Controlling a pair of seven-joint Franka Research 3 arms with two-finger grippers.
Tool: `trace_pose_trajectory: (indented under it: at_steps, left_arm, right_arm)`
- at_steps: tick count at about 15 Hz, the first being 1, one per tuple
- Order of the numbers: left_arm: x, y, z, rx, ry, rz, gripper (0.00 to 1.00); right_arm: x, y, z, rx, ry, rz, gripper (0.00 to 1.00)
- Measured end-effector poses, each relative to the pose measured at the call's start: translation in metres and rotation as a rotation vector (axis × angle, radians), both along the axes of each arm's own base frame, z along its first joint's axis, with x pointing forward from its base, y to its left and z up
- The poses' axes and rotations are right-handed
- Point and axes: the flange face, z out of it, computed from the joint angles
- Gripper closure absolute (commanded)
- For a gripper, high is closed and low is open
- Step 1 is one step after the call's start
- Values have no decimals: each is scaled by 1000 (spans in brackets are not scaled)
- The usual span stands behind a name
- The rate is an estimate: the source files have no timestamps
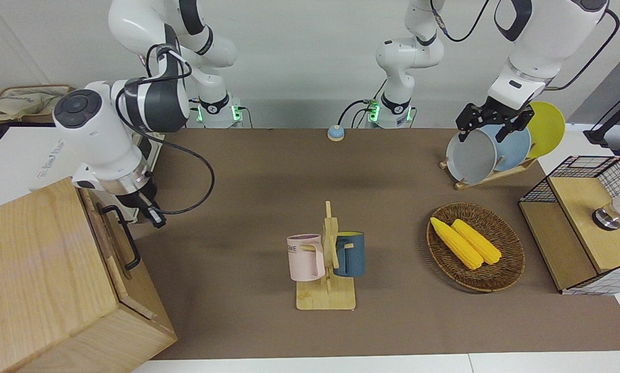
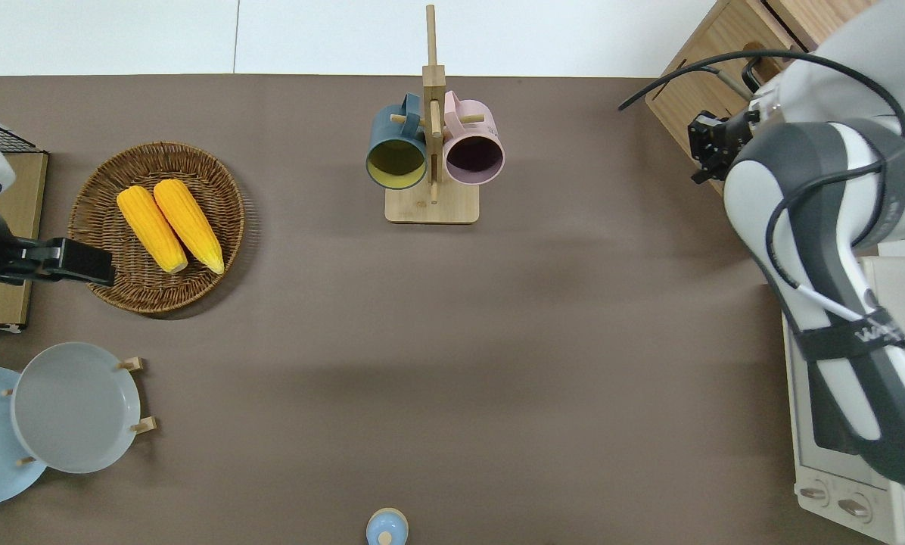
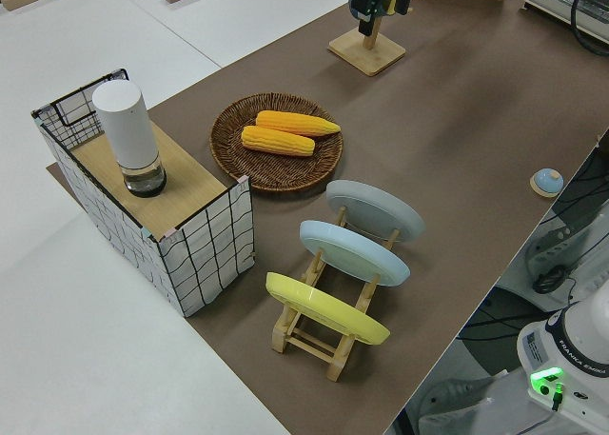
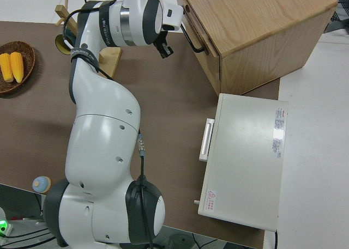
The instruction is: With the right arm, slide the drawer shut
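The pale-wood cabinet (image 1: 40,269) stands at the right arm's end of the table. Its drawer (image 1: 108,233) sits pushed in, the front about flush with the cabinet face. The black loop handle (image 1: 126,238) is free, and also shows in the right side view (image 4: 194,40). My right gripper (image 1: 157,220) hangs just off the drawer front, beside the handle and not touching it, fingers together and empty. It also shows in the overhead view (image 2: 701,147) and the right side view (image 4: 166,51). My left arm is parked.
A toaster oven (image 4: 245,156) stands nearer to the robots than the cabinet. A mug rack (image 1: 328,259) with two mugs stands mid-table. A basket with corn (image 1: 476,246), a plate rack (image 1: 483,155) and a wire-mesh box (image 1: 579,223) are at the left arm's end.
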Motion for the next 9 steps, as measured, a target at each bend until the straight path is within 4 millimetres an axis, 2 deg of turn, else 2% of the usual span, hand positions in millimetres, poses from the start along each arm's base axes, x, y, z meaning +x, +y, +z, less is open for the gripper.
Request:
trace_pose_trajectory:
  at_steps: [1,3,6,9]
  left_arm:
    - [0,0,0,0,0,0,7]
    - [0,0,0,0,0,0,7]
    - [0,0,0,0,0,0,7]
    - [0,0,0,0,0,0,7]
  right_arm:
    - [-4,17,8,-1,-8,43,1000]
    - [-16,38,24,-8,-15,134,1000]
    - [-43,51,50,-24,-3,269,1000]
    - [-74,56,80,-42,-2,400,1000]
